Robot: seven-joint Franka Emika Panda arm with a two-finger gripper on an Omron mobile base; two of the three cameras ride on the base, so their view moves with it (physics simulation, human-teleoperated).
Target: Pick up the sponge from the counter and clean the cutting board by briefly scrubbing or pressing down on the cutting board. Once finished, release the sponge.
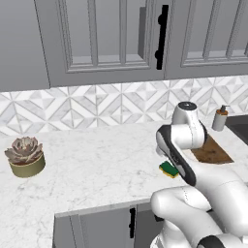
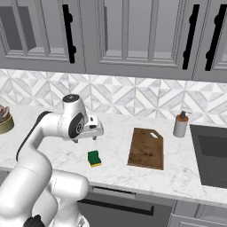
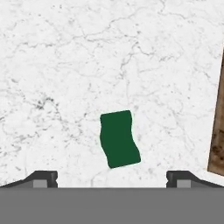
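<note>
The sponge [image 3: 119,138], dark green on top with a yellow layer beneath, lies flat on the white marble counter [image 3: 78,65]. My gripper [image 3: 112,179] hovers straight above it, open, with both fingertips [image 3: 43,178] spread wide and nothing between them. From the right base view the gripper [image 2: 86,138] hangs a little above and left of the sponge [image 2: 94,158]. The brown cutting board [image 2: 146,148] rests on the counter [image 2: 116,133] to the sponge's right, apart from it. Its edge [image 3: 217,144] shows at the hand view's right side. In the left base view my arm partly covers the sponge [image 1: 169,169] and the cutting board [image 1: 211,151].
A soap dispenser [image 2: 180,125] stands behind the board, beside a dark sink [image 2: 213,155] at the right. A potted succulent [image 1: 25,156] sits far left on the counter [image 1: 97,164]. Grey wall cabinets hang over the tiled backsplash.
</note>
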